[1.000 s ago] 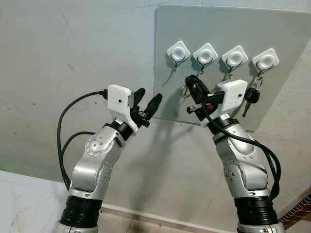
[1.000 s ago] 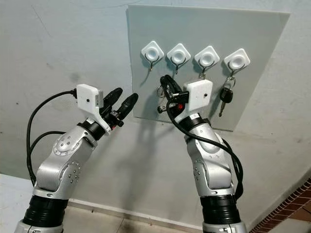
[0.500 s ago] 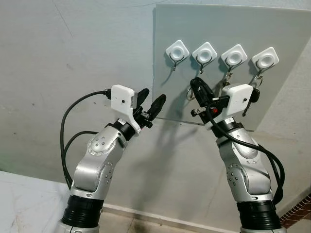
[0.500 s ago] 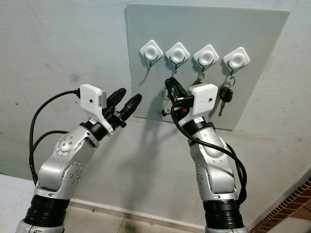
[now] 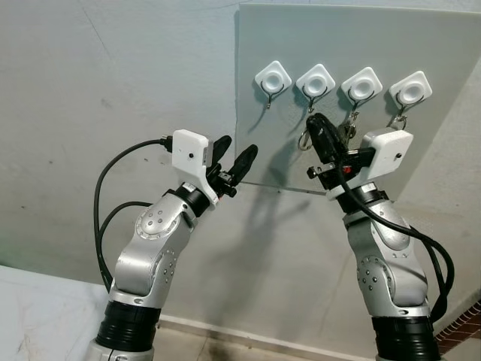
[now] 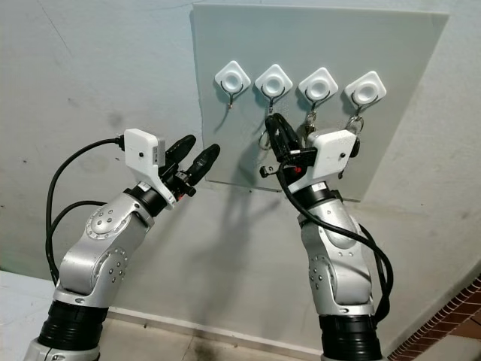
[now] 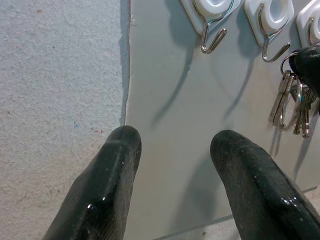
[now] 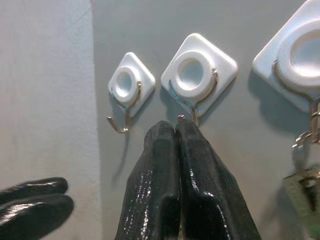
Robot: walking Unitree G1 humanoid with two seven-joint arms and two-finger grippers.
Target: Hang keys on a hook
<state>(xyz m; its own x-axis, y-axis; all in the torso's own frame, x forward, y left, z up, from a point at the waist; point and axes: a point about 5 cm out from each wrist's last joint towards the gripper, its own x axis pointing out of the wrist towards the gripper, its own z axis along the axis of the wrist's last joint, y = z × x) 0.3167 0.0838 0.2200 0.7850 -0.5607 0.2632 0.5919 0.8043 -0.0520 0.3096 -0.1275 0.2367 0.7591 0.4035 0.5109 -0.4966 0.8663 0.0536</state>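
Keys (image 7: 292, 102) dangle from right end effector (image 5: 319, 135) below hook (image 8: 197, 87).

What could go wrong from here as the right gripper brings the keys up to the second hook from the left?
1. The right gripper is pinched shut on the key ring just below the second hook; the ring may miss the small upturned tip and drop.
2. Keys already hang from the third hook close beside, so the fingers could knock them.
3. The open left gripper hovers off the panel's edge and cannot catch a fall.
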